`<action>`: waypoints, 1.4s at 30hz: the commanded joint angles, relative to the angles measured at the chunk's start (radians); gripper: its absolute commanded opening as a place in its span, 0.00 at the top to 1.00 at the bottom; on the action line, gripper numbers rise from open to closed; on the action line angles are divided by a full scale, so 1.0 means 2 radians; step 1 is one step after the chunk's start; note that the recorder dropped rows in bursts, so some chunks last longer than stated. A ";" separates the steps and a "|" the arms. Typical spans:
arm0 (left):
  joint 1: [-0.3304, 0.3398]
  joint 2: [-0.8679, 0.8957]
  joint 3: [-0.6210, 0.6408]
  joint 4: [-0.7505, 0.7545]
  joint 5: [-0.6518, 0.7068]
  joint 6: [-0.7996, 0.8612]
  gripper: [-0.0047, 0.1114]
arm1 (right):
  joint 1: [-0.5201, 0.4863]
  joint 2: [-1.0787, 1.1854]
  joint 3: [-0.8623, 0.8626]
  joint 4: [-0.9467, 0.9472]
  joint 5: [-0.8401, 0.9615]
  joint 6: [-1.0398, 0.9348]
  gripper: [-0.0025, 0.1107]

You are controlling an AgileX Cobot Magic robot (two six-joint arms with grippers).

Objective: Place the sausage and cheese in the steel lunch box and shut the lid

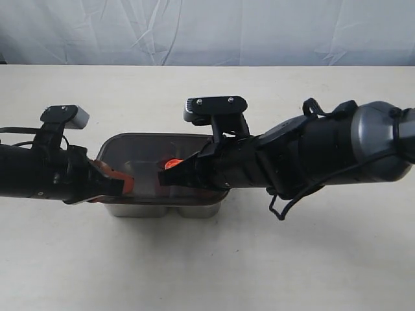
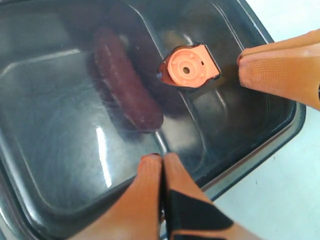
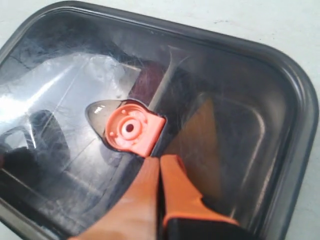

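The dark smoky lid lies on the steel lunch box, whose shiny front wall shows below it. Through the lid the red sausage shows dimly in one compartment, beside the orange valve. In the right wrist view a brownish wedge, the cheese, shows faintly under the lid on the other side of the divider. My left gripper is shut, its tips on the lid near the edge. My right gripper is shut too, its tips right next to the valve.
The box stands on a pale tabletop with a white cloth backdrop behind. Both arms reach in over the box from either side, and the right gripper's fingers show in the left wrist view.
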 commanded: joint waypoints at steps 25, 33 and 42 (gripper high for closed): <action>-0.002 -0.298 0.014 0.131 0.068 -0.107 0.96 | 0.036 -0.256 0.087 0.047 -0.203 -0.024 0.98; -0.002 -0.275 0.034 0.273 0.015 -0.270 0.96 | 0.039 -0.207 0.095 0.047 -0.049 -0.039 0.98; -0.002 -0.145 0.035 0.197 0.022 -0.188 0.96 | 0.039 -0.052 0.038 0.047 0.004 -0.039 0.98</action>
